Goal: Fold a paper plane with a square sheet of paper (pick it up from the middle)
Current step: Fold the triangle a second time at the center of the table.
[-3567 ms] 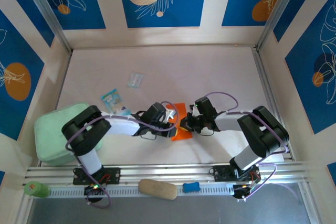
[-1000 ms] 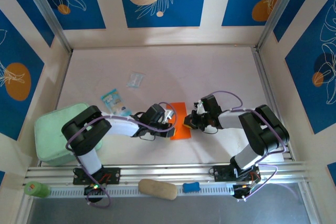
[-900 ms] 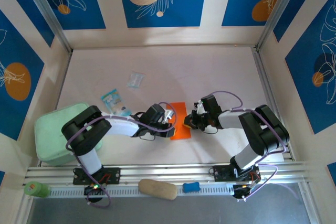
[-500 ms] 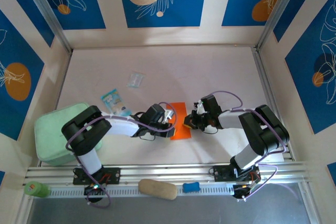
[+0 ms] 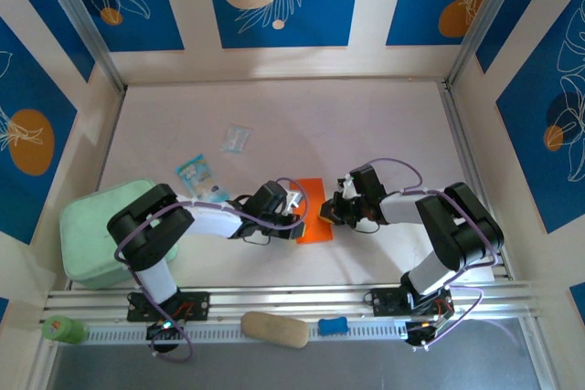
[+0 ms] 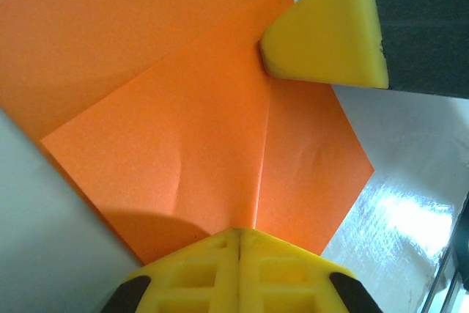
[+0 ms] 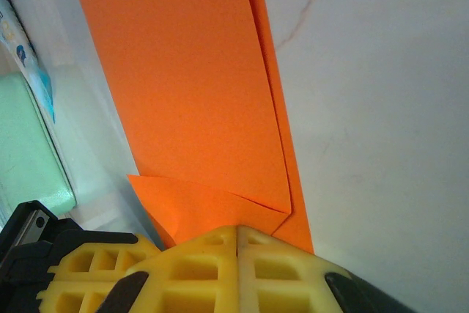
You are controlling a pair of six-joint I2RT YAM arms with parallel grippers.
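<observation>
Early stage: square sheet of paper (image 6: 183,108) has first creases, pinned under tips of closed, empty left gripper (image 6: 239,234) and right gripper (image 7: 237,231); nose and wings remain.

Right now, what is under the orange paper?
The orange paper lies flat on the white table, which shows around it. The shut left gripper and right gripper sit on top. Directly beneath is covered.

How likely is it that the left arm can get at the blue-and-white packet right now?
Probably yes. The packet lies on bare table beside that arm's forearm, nothing between them. But the left gripper is shut, tips on the orange paper, so it would have to leave the fold first.
</observation>
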